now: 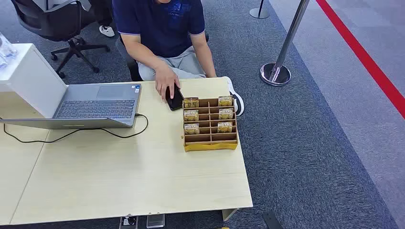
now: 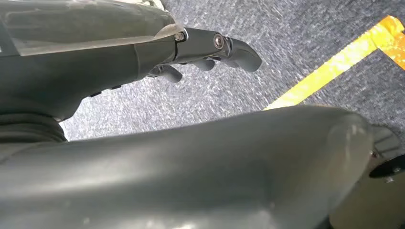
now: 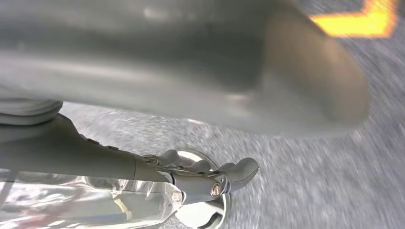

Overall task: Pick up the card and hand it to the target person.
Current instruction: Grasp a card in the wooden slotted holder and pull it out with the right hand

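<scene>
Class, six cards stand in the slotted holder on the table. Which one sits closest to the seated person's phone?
The card in the holder's far row, laptop-side column; it stands right beside the black phone, while the others are farther off.

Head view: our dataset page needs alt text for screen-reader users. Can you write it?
A slotted card holder with six gold cards sits on a pale wooden table. A seated person rests a hand on a black phone beside it. An open laptop lies further left.

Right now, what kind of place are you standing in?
Probably an office or reception-style demo area: a light wooden desk with an open laptop, a slotted card holder, grey carpet, and a queue barrier post beside it.
</scene>
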Controlling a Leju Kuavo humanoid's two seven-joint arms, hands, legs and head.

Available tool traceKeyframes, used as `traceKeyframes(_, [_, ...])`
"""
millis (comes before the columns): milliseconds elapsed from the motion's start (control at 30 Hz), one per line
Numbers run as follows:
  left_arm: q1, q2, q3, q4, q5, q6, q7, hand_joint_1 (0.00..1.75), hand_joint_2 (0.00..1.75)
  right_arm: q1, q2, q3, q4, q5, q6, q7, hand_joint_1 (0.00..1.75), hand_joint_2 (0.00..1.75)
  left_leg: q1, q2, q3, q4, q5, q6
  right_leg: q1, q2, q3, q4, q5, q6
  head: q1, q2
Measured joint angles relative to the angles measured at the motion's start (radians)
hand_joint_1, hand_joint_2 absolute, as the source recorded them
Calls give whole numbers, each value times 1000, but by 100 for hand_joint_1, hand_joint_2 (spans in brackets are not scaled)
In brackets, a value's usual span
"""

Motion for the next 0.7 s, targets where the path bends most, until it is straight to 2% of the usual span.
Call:
traceKeyframes(133, [0,0,-1,0,2,0,0,0,0,-1,-3,-7,0,-5,-5,-8,0,0,0,0,0,0,0,0,0,0,0,0,0,0,0,0])
traceKeyframes(200, [-1,2,-3,2,8,0,0,0,0,-7,-10,-28,-2,-18,-18,-38,0,0,0,0,0,0,0,0,0,0,0,0,0,0,0,0])
traceKeyframes(467, [12,9,-6,14,62,0,32,0,0,-49,-47,-154,-48,-64,-94,-257,0,0,0,0,0,0,0,0,0,0,0,0,0,0,-1,0])
traceKeyframes(600, [18,14,-6,21,88,0,66,0,0,-66,-52,-222,-107,-55,-114,-346,0,175,0,0,0,0,0,0,0,0,0,0,0,0,0,0])
traceKeyframes(700, [21,18,-5,25,106,3,89,0,0,-67,-45,-272,-189,-15,-115,-396,0,175,0,0,0,0,0,0,0,0,0,0,0,0,-1,0])
